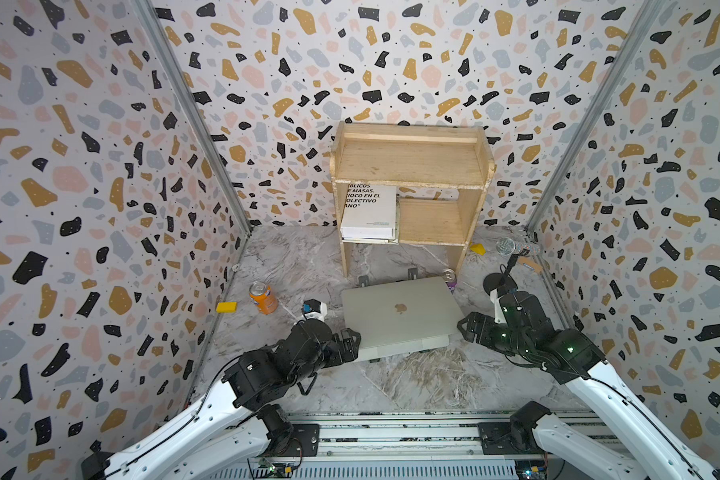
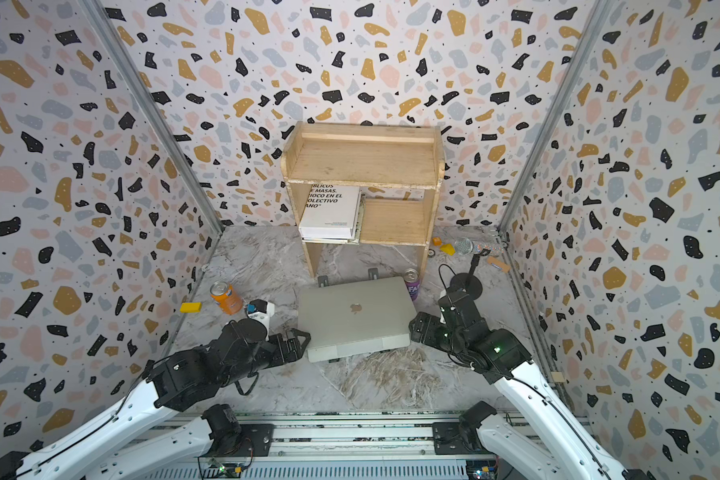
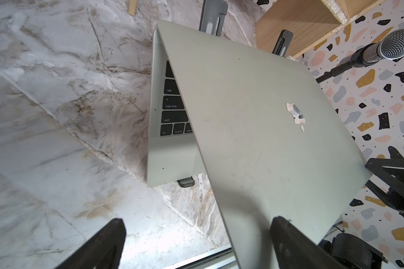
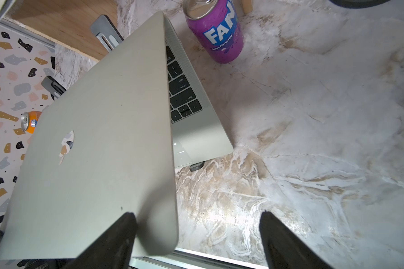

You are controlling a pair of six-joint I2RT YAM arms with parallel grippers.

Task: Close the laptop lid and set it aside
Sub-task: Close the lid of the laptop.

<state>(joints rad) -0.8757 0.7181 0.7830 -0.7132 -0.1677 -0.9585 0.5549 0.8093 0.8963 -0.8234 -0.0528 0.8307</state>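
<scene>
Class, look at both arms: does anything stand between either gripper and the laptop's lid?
Nothing visible does. The left gripper and the right gripper stand open at opposite side edges of the part-open lid, each straddling a corner.

The lid [image 3: 254,139] hid the display and most keys [image 3: 173,102]; the stand [image 3: 214,14] showed only tips beneath the laptop [image 3: 159,160]; the shelf [image 1: 408,162] hid the book [image 1: 368,212] title's first letters; the laptop half covered the purple can [image 1: 449,277] in a top view.
</scene>
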